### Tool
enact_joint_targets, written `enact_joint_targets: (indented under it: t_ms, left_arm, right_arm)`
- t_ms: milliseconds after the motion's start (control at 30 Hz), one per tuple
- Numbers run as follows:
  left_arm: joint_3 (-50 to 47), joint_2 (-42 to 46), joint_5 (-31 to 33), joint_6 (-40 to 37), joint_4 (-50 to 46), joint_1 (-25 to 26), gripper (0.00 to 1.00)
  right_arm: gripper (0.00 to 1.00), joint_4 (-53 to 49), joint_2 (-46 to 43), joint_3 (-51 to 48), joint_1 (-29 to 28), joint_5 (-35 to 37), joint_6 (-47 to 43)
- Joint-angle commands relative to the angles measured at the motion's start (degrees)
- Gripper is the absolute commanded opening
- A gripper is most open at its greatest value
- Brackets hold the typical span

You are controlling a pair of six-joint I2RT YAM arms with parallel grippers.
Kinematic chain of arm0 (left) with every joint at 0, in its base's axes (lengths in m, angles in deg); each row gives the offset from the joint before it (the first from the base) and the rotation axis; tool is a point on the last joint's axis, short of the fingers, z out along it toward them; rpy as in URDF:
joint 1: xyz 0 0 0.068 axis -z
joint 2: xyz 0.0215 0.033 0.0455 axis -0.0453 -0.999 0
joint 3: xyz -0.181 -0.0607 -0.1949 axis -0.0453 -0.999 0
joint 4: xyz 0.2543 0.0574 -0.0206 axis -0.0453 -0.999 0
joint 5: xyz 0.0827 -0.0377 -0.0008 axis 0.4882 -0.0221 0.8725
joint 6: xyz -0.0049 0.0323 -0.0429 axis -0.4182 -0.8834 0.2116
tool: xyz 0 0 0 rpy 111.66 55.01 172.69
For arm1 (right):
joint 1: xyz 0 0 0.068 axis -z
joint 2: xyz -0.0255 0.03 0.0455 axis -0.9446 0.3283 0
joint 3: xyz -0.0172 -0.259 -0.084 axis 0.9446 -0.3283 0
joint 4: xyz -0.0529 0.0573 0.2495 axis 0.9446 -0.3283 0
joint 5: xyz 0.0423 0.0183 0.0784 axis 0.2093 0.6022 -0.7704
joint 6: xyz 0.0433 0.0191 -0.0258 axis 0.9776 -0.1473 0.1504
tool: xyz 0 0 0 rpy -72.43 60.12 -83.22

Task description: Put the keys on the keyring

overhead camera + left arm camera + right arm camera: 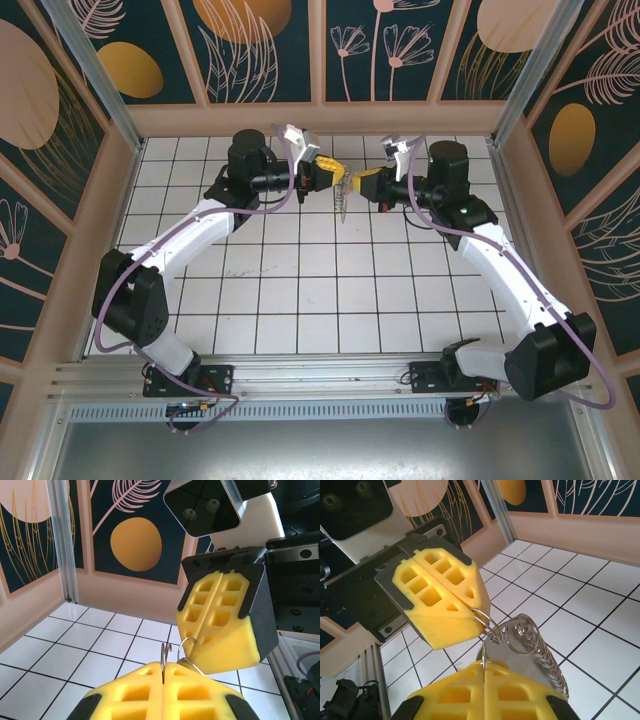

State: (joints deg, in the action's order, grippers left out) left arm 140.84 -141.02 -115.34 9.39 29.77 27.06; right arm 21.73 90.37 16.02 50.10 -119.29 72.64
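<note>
My left gripper is shut on the keyring, by a ring at its top. Facing it tip to tip, my right gripper is shut on the small ring of a key. The keyring is a flat silver oval plate with a row of several wire rings along one edge. Both are held above the tiles at the far middle. The small ring touches the plate's top edge, where it seems hooked. The brass-yellow key just shows at my right gripper's fingertips.
The white tiled floor spreads below both arms. Patterned walls and a metal corner post stand close behind the grippers. The left arm's fingers sit close in front of the right wrist camera.
</note>
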Motion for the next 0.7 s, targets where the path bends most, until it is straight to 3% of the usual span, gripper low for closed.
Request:
enact_joint_targets:
  t_ms: [0,667]
  left_arm:
    - [2.61,-0.69,-0.85,-3.07,-2.75,0.37,0.0]
    - [5.13,-1.94,-0.74,-5.92,-7.05,0.59,0.0]
  right_arm:
    - [0.0,-1.21,0.24,2.6,-0.82,2.14,-2.39]
    - [0.0,-4.46,1.87,5.41,-2.68,5.58,-5.13]
